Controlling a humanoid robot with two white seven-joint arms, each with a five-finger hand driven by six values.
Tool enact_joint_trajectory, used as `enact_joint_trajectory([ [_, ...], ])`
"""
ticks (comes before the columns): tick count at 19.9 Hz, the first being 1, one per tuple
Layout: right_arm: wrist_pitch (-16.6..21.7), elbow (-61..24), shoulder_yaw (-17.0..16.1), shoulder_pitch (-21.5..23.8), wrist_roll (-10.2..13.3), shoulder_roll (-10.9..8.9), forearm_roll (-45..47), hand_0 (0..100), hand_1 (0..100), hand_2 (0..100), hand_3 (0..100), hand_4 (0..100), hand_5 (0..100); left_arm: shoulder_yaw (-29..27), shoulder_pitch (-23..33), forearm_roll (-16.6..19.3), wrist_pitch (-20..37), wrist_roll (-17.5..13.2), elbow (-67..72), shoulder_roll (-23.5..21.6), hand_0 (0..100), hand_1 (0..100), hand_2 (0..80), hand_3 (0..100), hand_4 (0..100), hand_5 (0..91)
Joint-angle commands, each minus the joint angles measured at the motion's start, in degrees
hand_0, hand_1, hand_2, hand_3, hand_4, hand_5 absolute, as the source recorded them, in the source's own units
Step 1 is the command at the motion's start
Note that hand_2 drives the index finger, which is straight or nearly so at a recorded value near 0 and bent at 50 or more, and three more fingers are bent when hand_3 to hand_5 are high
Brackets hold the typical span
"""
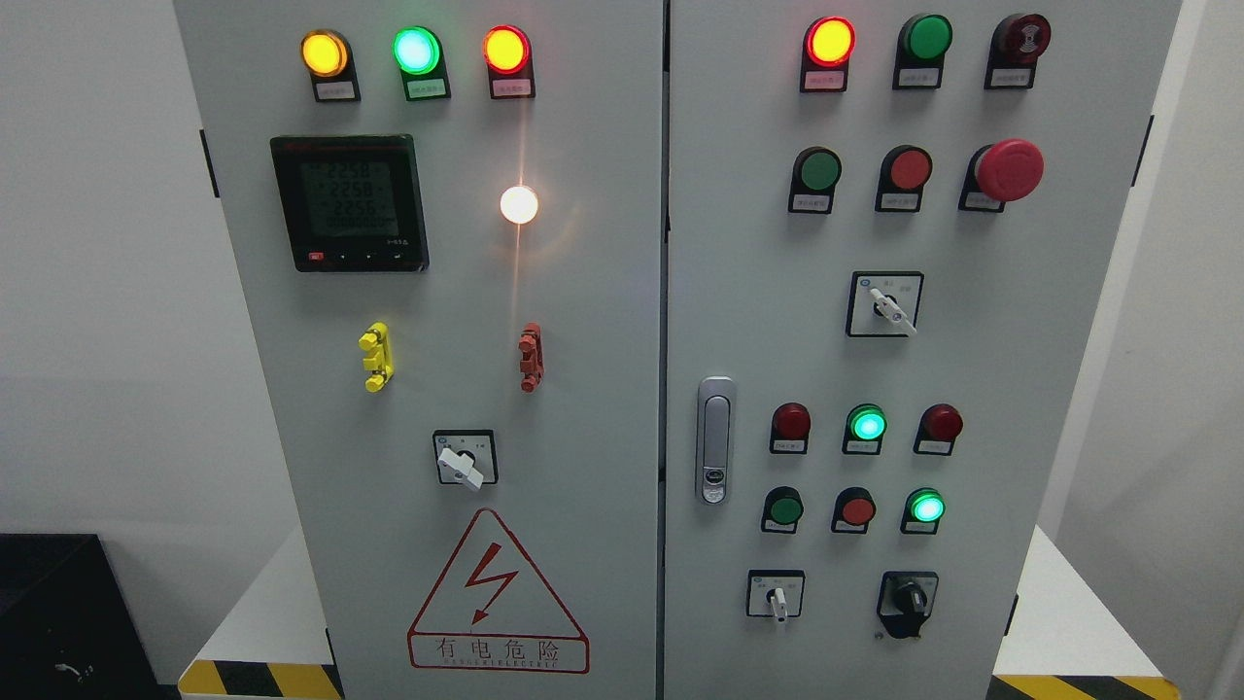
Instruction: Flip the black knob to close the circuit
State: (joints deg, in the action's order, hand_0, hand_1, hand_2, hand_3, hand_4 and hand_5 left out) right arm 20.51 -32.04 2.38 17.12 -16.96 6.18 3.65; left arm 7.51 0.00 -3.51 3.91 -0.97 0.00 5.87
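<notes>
The black knob (pixel 909 598) is seen low on the right door of the grey cabinet (pixel 583 321). No robot hands are seen, so their fingers cannot be told.

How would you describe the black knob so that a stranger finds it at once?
Look at the right door of the grey cabinet, bottom row. The black knob is at its right end, beside a white-handled switch. It is the only all-black selector.
</notes>
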Motion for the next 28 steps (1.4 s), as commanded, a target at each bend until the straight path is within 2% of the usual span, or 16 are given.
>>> enact_joint_trajectory([
  [1,4.2,-12.8,-2.9,0.5,2.4,0.06,-0.9,0,1,11,23,14,3,0.0,1.2,0.0,0.0,0.0,-1.3,-0.1,12,56,0.0,0,0,0.0],
  [4,7.3,-17.7,-3.0,0.7,3.5,0.06,-1.7,0,2,15,28,21,7,0.0,1.2,0.0,0.0,0.0,-1.3,0.0,12,56,0.0,0,0,0.0],
  [8,11.7,-22.1,-3.0,0.7,3.6,0.06,-1.7,0,1,14,28,20,7,0.0,1.2,0.0,0.0,0.0,-1.3,0.0,12,56,0.0,0,0,0.0],
  [10,12.7,-24.1,-3.0,0.7,4.0,0.06,-1.7,0,1,14,27,20,7,0.0,1.2,0.0,0.0,0.0,-1.3,-0.1,12,56,0.0,0,0,0.0],
  [12,12.8,-26.2,-2.9,0.7,5.3,0.06,-1.7,0,1,17,30,23,9,0.0,1.2,0.0,0.0,0.0,-1.3,0.0,12,56,0.0,0,0,0.0],
  [15,13.0,-28.9,-2.2,0.7,9.4,0.15,-1.7,0,1,26,44,39,25,0.0,1.2,0.0,0.0,0.0,-1.3,0.0,12,56,0.0,0,0,0.0],
  [18,12.8,-31.5,-1.7,0.4,13.3,0.15,-1.7,0,2,38,59,53,43,0.0,1.2,0.0,0.0,0.0,-1.3,0.0,12,56,0.0,0,0,0.0],
  [21,12.3,-33.9,-1.9,0.0,14.7,0.06,-1.8,0,2,47,69,63,54,0.0,1.2,0.0,0.0,0.0,-1.3,0.0,12,56,0.0,0,0,0.0],
  [23,11.8,-35.5,-2.3,-0.1,15.2,0.06,-1.9,0,2,50,72,66,58,0.0,1.2,0.0,0.0,0.0,-1.3,-0.1,12,56,0.0,0,0,0.0],
  [28,5.3,-42.8,-2.2,-0.2,18.2,0.06,-2.1,0,3,62,79,72,68,0.0,1.2,0.0,0.0,0.0,-1.3,0.0,12,56,0.0,0,0,0.0],
])
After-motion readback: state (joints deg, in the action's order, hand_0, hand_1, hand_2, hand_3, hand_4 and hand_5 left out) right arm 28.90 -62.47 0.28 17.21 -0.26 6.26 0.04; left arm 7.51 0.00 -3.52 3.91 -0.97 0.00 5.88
